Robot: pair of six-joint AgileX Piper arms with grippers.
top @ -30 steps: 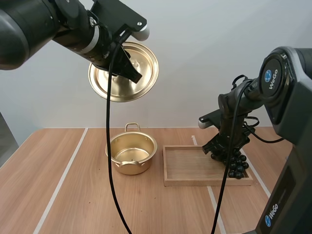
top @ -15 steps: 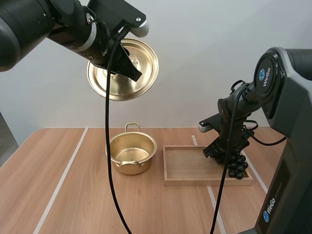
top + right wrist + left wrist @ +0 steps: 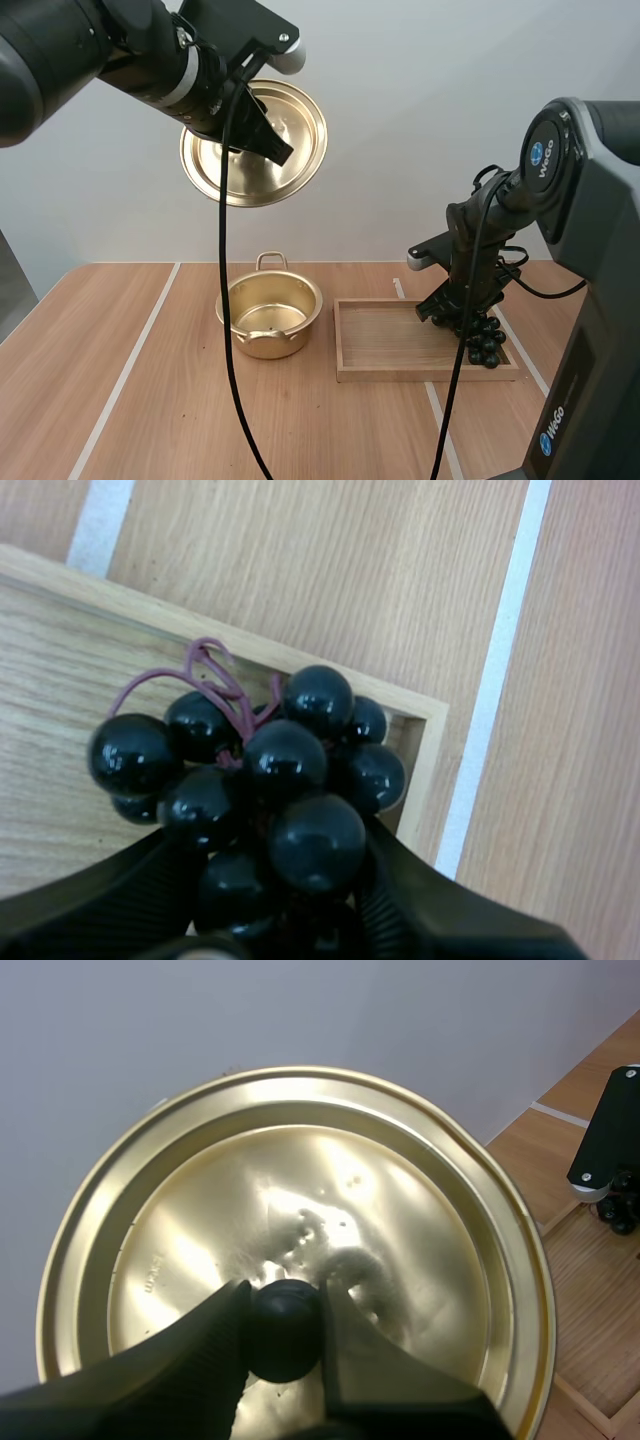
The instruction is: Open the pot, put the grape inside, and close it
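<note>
Left gripper (image 3: 285,1312) is pinched on the round black knob (image 3: 285,1328) of the shiny gold metal lid (image 3: 300,1200). It holds the lid tilted, high above the wooden table (image 3: 150,400) and over the open gold two-handled pot (image 3: 270,345). The pot stands just left of the shallow wooden tray (image 3: 385,340).

My right gripper (image 3: 272,845) is closing around the bunch of glossy black grapes (image 3: 285,760) at the tray's right end. I cannot tell whether the bunch is clear of the tray floor.

My fingers look to be closing on smooth round berries, not the purple stem (image 3: 205,680), so the bunch may slip or shed fruit on the way left. Carried low, the hanging grapes could snag the tray's wall. The lid hangs by its knob alone and could swivel. It also sits above the pot, so my arms could crowd each other there.
</note>
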